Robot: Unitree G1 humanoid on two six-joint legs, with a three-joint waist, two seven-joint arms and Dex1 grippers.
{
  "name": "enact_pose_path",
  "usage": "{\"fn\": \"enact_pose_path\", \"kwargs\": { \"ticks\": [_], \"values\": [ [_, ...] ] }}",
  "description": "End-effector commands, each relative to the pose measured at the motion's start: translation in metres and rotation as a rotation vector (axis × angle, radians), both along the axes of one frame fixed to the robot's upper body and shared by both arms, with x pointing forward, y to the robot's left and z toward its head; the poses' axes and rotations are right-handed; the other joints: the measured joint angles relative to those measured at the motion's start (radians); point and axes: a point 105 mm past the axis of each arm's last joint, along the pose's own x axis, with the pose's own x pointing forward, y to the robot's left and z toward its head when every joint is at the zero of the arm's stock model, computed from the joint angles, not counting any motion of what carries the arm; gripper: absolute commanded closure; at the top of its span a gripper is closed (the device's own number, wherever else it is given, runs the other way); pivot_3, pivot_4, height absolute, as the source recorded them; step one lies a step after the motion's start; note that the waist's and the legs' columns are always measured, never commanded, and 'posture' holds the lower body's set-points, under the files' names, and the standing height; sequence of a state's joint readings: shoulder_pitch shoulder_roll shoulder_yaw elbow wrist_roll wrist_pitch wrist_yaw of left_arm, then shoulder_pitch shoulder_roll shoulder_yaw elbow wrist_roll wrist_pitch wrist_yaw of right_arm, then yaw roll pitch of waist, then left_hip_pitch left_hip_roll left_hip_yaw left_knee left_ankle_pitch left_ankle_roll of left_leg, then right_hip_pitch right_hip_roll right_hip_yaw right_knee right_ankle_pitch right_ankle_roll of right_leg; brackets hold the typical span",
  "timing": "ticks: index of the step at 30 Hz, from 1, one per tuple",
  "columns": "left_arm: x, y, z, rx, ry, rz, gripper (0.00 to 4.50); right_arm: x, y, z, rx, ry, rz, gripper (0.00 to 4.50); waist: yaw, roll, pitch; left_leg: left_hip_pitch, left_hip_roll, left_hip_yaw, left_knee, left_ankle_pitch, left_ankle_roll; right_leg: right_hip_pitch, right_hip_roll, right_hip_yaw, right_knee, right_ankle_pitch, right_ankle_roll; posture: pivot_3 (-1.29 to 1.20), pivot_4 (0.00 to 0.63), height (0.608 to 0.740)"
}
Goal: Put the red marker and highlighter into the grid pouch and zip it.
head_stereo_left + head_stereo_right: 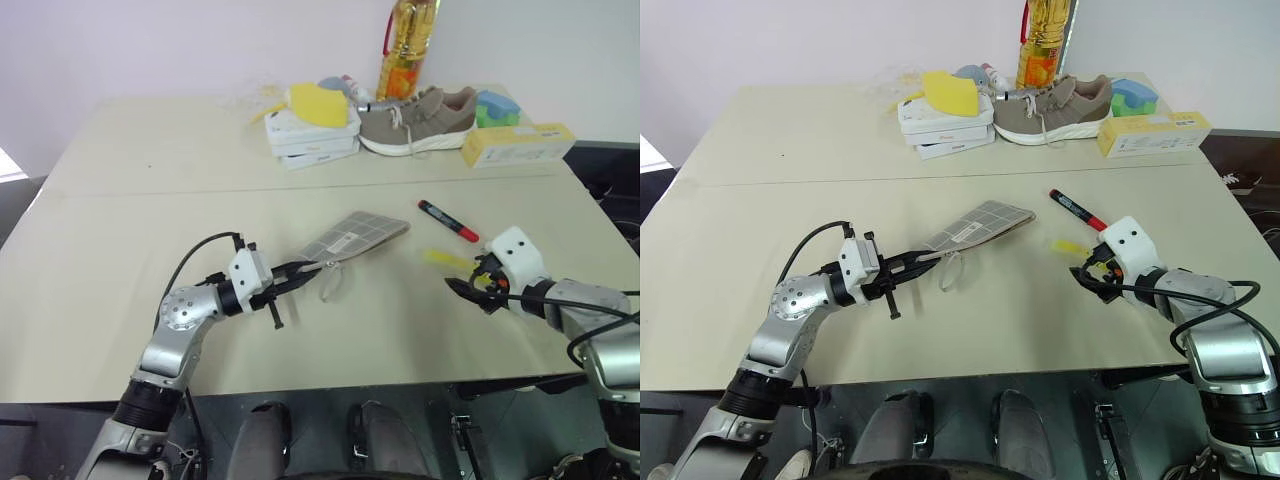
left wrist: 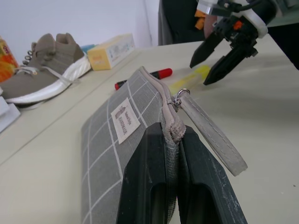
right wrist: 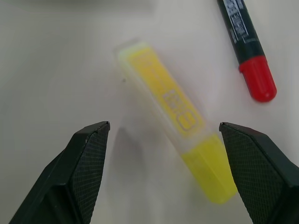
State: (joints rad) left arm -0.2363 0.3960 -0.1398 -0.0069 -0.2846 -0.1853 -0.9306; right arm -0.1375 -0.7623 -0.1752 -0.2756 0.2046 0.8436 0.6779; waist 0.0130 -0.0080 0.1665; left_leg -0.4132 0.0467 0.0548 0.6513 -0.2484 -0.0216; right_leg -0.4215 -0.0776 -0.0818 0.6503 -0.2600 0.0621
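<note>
Grey fabric with white grid lines, that's the grid pouch (image 1: 350, 236), and the left gripper (image 1: 300, 272) has it pinched at one corner, jaws closed tight on the zipper end. From the left wrist view the two black fingers (image 2: 154, 186) cover the pouch's near corner, so whether the zipper is run open or closed there is hard to tell. That same view gives up the small white label (image 2: 124, 120) and the cord loop (image 2: 210, 130) hanging off the zipper pull, details that are tiny from the head camera.

Over on the right, the right gripper (image 1: 1086, 277) hangs just above the table (image 1: 150, 250) with jaws spread wide, holding nothing. The highlighter (image 3: 175, 121) lies flat on the table between the two fingertips, touching neither. From the head views the gripper's white housing hides part of the highlighter, leaving a short yellow stub showing.

The red marker (image 1: 447, 220) rests on the table just beyond the highlighter, well clear of the pouch. In the right wrist view it is cut off at the frame edge, one red end and a bit of black barrel visible.

At the far edge sit a shoe (image 1: 415, 120), a long yellow box (image 1: 518, 145) and stacked white boxes (image 1: 312, 140).
</note>
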Motion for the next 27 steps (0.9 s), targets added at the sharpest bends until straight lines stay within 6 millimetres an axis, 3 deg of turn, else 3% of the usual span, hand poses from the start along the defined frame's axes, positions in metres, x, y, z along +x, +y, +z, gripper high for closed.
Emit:
{"fn": "enact_pose_path", "kwargs": {
  "ticks": [1, 9, 12, 15, 17, 20, 24, 27],
  "values": [
    [0.004, 0.003, 0.011, -0.024, -0.082, 0.022, 4.5, 0.005, -0.01, 0.004, 0.105, 0.036, -0.084, 0.61, 0.0, 0.0, 0.0, 0.0, 0.0, 0.0, 0.0, 0.0, 0.0, 0.0, 0.0, 0.0, 0.0, 0.0, 0.0, 0.0, 0.15, 0.74],
    [0.008, 0.004, 0.008, -0.017, -0.099, 0.034, 4.5, 0.005, -0.015, -0.005, 0.141, 0.106, -0.111, 0.61, 0.001, 0.0, 0.0, 0.0, 0.0, 0.0, 0.0, 0.0, 0.0, 0.001, 0.0, 0.0, 0.0, 0.0, 0.0, 0.0, 0.15, 0.74],
    [0.009, 0.004, 0.007, -0.019, -0.097, 0.041, 4.5, 0.002, -0.012, -0.006, 0.126, 0.109, -0.089, 1.32, 0.0, -0.001, 0.0, 0.0, 0.0, 0.0, 0.0, 0.0, 0.0, 0.001, 0.0, 0.0, 0.0, 0.0, 0.0, 0.0, 0.15, 0.74],
    [0.012, 0.006, 0.006, -0.028, -0.091, 0.059, 4.5, 0.0, -0.01, -0.004, 0.104, 0.092, -0.069, 2.89, 0.0, -0.001, 0.0, 0.001, 0.0, 0.0, 0.0, 0.0, 0.0, 0.001, 0.0, 0.0, 0.0, 0.0, 0.0, 0.0, 0.15, 0.74],
    [0.017, 0.008, 0.008, -0.045, -0.09, 0.087, 4.5, -0.001, -0.004, 0.006, 0.052, 0.042, -0.026, 3.67, 0.0, -0.001, 0.0, 0.001, 0.0, 0.0, 0.0, 0.0, 0.0, 0.001, 0.0, 0.0, 0.0, 0.0, 0.0, 0.0, 0.15, 0.74],
    [0.022, 0.011, 0.011, -0.065, -0.096, 0.113, 4.5, -0.006, 0.01, 0.027, -0.045, -0.064, 0.082, 3.65, 0.0, -0.001, 0.0, 0.001, 0.0, 0.0, 0.0, 0.0, 0.0, 0.001, 0.0, 0.0, 0.0, 0.0, 0.0, 0.0, 0.15, 0.74],
    [0.024, 0.011, 0.013, -0.076, -0.1, 0.118, 4.5, -0.015, 0.034, 0.058, -0.038, -0.18, 0.193, 3.65, -0.001, -0.002, 0.001, 0.001, 0.0, 0.0, 0.0, 0.0, 0.0, 0.001, 0.0, 0.0, 0.0, 0.0, 0.0, 0.0, 0.15, 0.74],
    [0.024, 0.011, 0.013, -0.079, -0.101, 0.114, 4.5, -0.021, 0.045, 0.066, -0.032, -0.197, 0.236, 3.65, 0.0, -0.002, 0.001, 0.001, 0.0, -0.001, 0.0, 0.0, 0.0, 0.002, 0.001, 0.0, 0.0, 0.0, 0.0, 0.0, 0.15, 0.74]
  ]
}}
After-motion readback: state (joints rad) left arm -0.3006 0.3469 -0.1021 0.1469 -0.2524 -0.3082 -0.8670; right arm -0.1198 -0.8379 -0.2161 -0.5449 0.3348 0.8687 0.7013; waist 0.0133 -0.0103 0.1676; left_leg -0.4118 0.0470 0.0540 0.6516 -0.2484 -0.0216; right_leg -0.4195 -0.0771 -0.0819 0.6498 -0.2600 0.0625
